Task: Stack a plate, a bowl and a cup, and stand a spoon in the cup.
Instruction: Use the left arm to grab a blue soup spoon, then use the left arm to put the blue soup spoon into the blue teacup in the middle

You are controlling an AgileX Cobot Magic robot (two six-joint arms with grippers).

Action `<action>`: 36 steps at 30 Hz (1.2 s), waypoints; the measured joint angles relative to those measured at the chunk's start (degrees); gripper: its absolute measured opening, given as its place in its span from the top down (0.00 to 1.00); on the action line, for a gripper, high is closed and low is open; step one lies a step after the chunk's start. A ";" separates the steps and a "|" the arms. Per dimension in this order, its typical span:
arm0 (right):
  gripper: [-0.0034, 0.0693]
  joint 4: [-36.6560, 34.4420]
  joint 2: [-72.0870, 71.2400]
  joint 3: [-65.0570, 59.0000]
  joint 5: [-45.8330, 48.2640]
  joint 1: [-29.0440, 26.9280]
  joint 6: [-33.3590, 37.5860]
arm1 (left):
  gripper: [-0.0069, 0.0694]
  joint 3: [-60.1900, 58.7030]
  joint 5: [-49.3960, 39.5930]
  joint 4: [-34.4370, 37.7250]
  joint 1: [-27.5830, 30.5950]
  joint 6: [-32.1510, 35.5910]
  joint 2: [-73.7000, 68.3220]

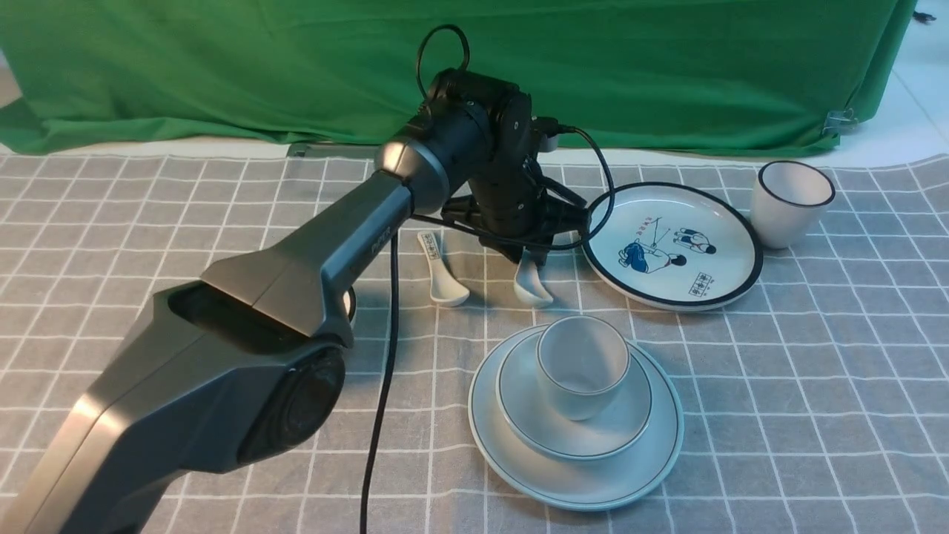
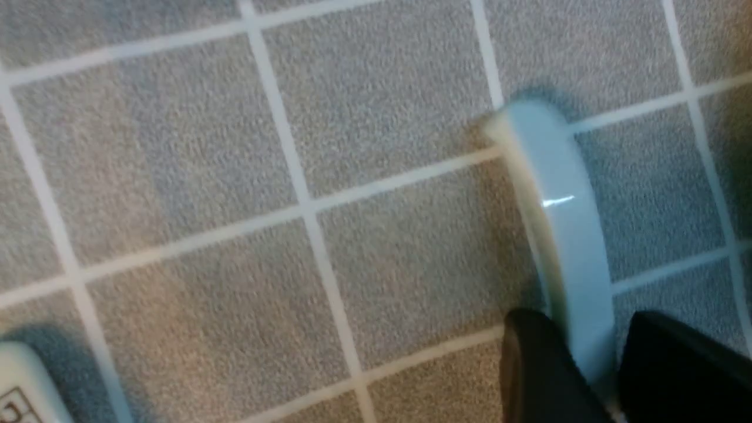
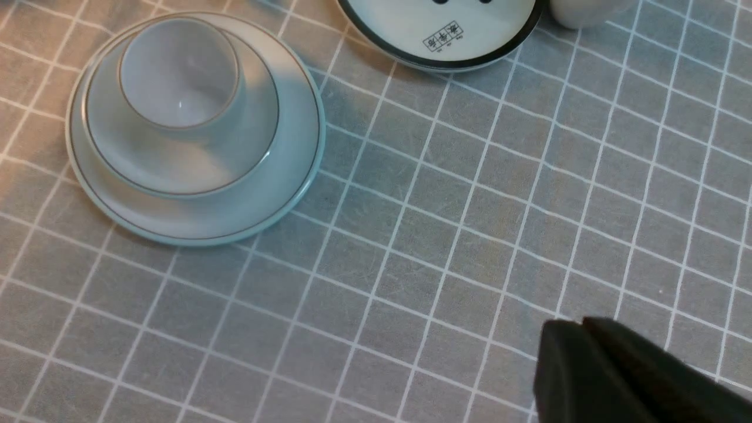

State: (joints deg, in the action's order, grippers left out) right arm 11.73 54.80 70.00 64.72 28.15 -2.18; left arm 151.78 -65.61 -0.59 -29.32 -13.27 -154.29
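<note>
The plate [image 1: 652, 460] lies front centre with the bowl [image 1: 534, 426] in it and the cup [image 1: 582, 367] standing in the bowl; the stack also shows in the right wrist view [image 3: 276, 194]. The plain white spoon [image 1: 534, 288] lies on the cloth just behind the stack. My left gripper [image 1: 530, 256] points down over its handle. In the left wrist view the handle [image 2: 564, 223] runs between the two black fingers [image 2: 540, 364], which are still partly open; my left gripper [image 2: 587, 335] is closing on it. My right gripper [image 3: 578, 329] is shut and empty over bare cloth.
A smaller spoon with a printed handle [image 1: 445, 276] lies left of the plain one; its end shows in the left wrist view [image 2: 17, 382]. A black-rimmed cartoon plate [image 1: 671, 245] and a black-rimmed white cup [image 1: 789, 202] stand at the back right. A green backdrop [image 1: 667, 67] hangs behind.
</note>
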 joint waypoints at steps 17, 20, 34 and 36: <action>0.86 0.01 0.00 0.00 -0.07 0.00 -0.18 | 0.87 4.95 -3.87 -3.48 -1.09 4.48 10.43; 0.86 0.01 0.00 0.00 -0.38 0.00 -0.18 | 0.87 5.02 -3.90 -7.16 -3.60 5.09 14.73; 0.83 0.07 0.00 0.00 -1.14 0.00 0.78 | 0.87 -11.95 -4.17 -11.15 -10.85 10.19 30.92; 0.83 0.07 0.00 0.00 -1.71 0.00 0.96 | 0.87 -19.07 -3.99 -11.84 -10.85 9.50 34.79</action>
State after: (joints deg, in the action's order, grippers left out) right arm 11.80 54.80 70.00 63.01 28.15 -1.21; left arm 132.71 -69.60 -12.43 -40.17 -3.77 -119.50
